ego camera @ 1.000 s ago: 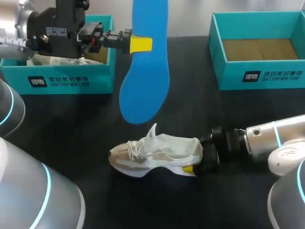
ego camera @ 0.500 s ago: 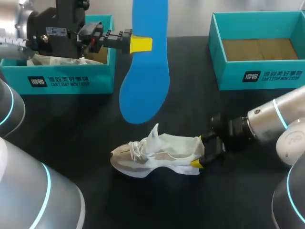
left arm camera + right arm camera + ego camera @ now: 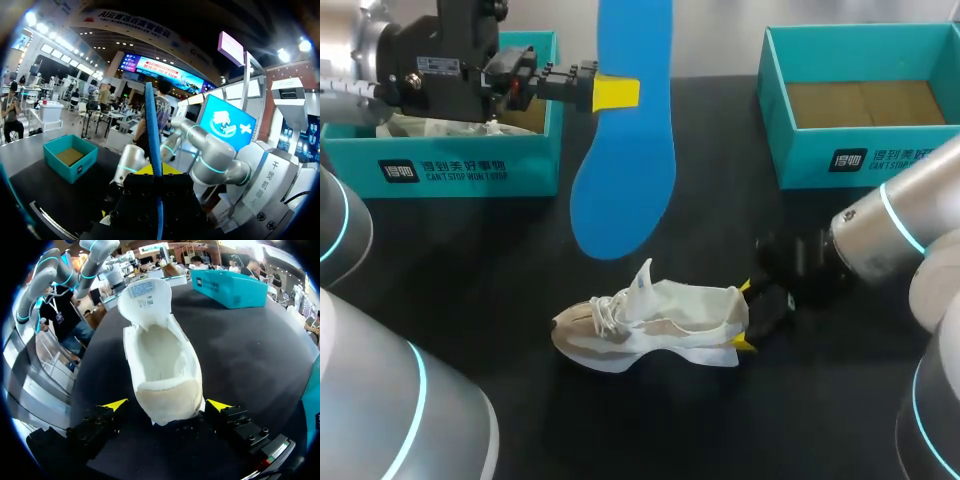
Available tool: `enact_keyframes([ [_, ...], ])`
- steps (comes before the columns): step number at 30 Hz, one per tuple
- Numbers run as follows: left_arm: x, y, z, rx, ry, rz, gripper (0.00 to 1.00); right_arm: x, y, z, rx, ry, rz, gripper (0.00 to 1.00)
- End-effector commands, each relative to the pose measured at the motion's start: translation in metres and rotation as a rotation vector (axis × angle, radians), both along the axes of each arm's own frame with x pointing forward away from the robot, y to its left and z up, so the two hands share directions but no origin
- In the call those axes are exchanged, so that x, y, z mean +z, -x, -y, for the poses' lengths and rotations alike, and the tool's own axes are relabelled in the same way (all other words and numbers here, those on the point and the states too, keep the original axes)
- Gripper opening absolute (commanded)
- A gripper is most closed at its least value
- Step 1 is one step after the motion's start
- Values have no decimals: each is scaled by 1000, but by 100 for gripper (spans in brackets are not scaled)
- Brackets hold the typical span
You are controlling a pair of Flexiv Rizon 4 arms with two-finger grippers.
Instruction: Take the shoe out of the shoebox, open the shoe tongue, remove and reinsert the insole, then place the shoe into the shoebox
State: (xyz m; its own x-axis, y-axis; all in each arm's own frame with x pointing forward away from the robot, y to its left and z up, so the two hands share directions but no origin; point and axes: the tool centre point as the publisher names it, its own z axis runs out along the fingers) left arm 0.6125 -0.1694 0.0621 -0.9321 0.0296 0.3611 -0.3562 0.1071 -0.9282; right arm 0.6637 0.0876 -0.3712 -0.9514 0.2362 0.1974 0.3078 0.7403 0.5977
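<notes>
A white and beige shoe (image 3: pixel 650 325) lies on its sole mid-table, toe to the left and tongue pulled up. My right gripper (image 3: pixel 746 316) stands open around its heel, one yellow tip on each side. The right wrist view looks into the insole-free shoe (image 3: pixel 162 365) from behind, the heel lying between the fingers of the gripper (image 3: pixel 167 405) with a gap on both sides. My left gripper (image 3: pixel 615 92) is shut on the blue insole (image 3: pixel 625 170), holding it high above the table, hanging downward. The insole (image 3: pixel 152 125) shows edge-on in the left gripper (image 3: pixel 158 181).
A teal shoebox (image 3: pixel 440 170) with crumpled paper stands at the back left, under my left arm. A second teal box (image 3: pixel 860 150) with a brown floor stands at the back right. Dark tabletop surrounds the shoe.
My right arm has swung upward and its gripper has tilted around the heel, nudging the shoe slightly. The left arm and the insole have not moved.
</notes>
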Motion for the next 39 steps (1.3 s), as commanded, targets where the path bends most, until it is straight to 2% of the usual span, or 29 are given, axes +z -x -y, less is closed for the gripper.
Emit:
enact_keyframes([
  [1, -1, 0, 0, 0, -1, 1, 0, 17, 2, -4, 29, 289, -65, 100],
  [10, -1, 0, 0, 0, -1, 1, 0, 34, 3, -15, 15, 476, -159, 100],
  [14, -1, 0, 0, 0, -1, 1, 0, 43, 3, -21, 28, 531, -118, 100],
  [20, -1, 0, 0, 0, -1, 1, 0, 46, 2, -27, 32, 625, -94, 100],
  [29, -1, 0, 0, 0, -1, 1, 0, 51, -9, -34, 73, 682, -89, 100],
  [39, -1, 0, 0, 0, -1, 1, 0, 49, -8, -36, 73, 671, -79, 100],
])
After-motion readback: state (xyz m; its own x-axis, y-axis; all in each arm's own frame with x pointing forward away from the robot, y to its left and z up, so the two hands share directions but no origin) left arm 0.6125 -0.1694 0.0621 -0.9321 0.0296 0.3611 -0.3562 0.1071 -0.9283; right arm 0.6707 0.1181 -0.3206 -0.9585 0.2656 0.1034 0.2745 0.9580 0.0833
